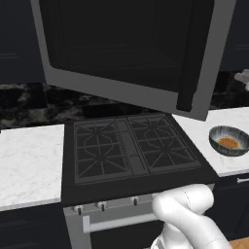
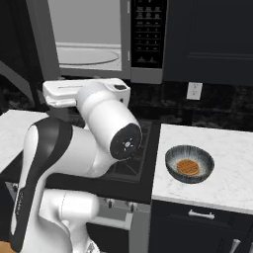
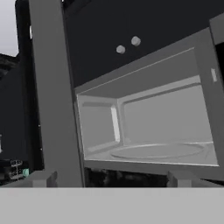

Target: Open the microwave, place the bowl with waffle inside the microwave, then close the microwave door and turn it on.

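No text is legible; the microwave (image 2: 99, 39) panel's button markings blur.

There is one microwave (image 2: 99, 39), one bowl (image 2: 189, 164), one waffle (image 2: 188, 167) and one stove (image 1: 131, 148) with four burners.

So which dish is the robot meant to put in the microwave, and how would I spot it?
Find the black stove under the open microwave, then look to the white marble counter on its right. The bowl sits alone there: small, round, dark grey-blue and streaky outside with a pale rim. The orange-brown waffle lying in it marks it out.
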Motion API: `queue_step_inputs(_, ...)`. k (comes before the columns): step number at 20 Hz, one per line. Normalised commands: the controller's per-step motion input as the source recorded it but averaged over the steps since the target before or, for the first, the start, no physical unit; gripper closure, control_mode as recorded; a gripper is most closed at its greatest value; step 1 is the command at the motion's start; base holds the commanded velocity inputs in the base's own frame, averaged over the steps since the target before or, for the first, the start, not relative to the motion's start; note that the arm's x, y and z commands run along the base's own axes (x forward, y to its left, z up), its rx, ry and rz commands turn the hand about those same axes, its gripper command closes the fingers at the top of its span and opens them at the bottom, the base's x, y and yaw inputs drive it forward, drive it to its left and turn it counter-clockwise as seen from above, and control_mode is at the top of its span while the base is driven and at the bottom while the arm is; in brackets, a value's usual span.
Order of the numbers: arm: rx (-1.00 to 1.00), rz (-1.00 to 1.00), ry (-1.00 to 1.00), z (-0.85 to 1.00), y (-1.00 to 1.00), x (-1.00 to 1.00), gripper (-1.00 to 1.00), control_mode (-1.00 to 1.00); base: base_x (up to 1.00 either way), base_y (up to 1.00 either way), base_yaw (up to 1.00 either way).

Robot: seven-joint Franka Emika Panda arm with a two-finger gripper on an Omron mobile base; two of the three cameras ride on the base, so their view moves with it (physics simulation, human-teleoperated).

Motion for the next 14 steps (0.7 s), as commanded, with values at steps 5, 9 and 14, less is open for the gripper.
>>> queue_step_inputs(5,0.00,0.10,0.00,-0.15,0.39,0.25,-1.00,-1.00,0.00,0.00,0.00)
queue_step_inputs(9,0.00,0.16,0.00,-0.03,0.46,0.02,-1.00,-1.00,0.00,0.00,0.00)
queue_step_inputs(14,0.00,0.20,0.05,0.00,0.49,-0.17,-1.00,-1.00,0.00,0.00,0.00)
